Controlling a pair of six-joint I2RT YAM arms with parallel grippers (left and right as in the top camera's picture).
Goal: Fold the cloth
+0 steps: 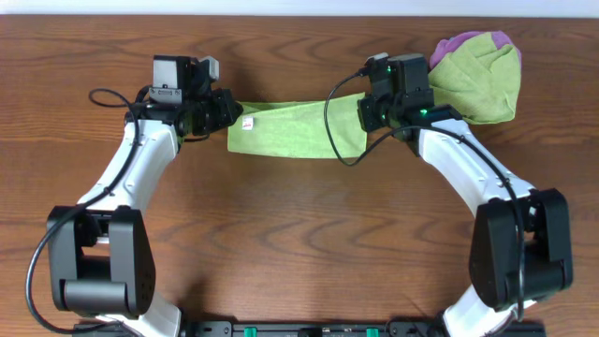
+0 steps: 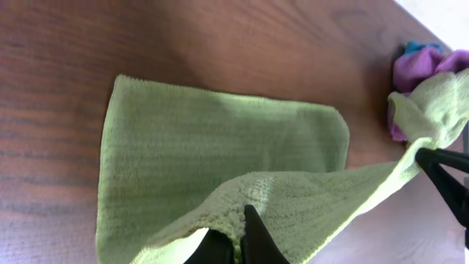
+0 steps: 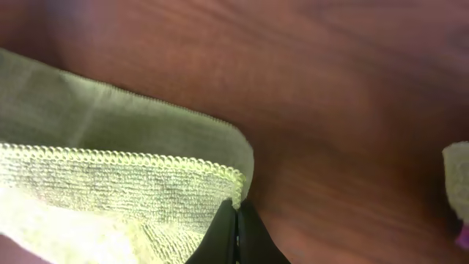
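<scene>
Two grippers: closed fully, each pinching the cloth (image 1: pixel 295 131).
Left gripper (image 2: pixel 233 233): on the end farthest from the heap of cloths (image 1: pixel 477 80).
Right gripper (image 3: pixel 236 218): on the corner nearest the heap.
Cloth: folded strip near the heap.

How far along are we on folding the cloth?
Done: one half of the cloth lies flat on the table, so it reads as a strip from overhead. In hand: the left hand and right hand are each shut on an end of the other edge, holding it raised over the flat half. Left: lay it down, release, probably fold again.
</scene>
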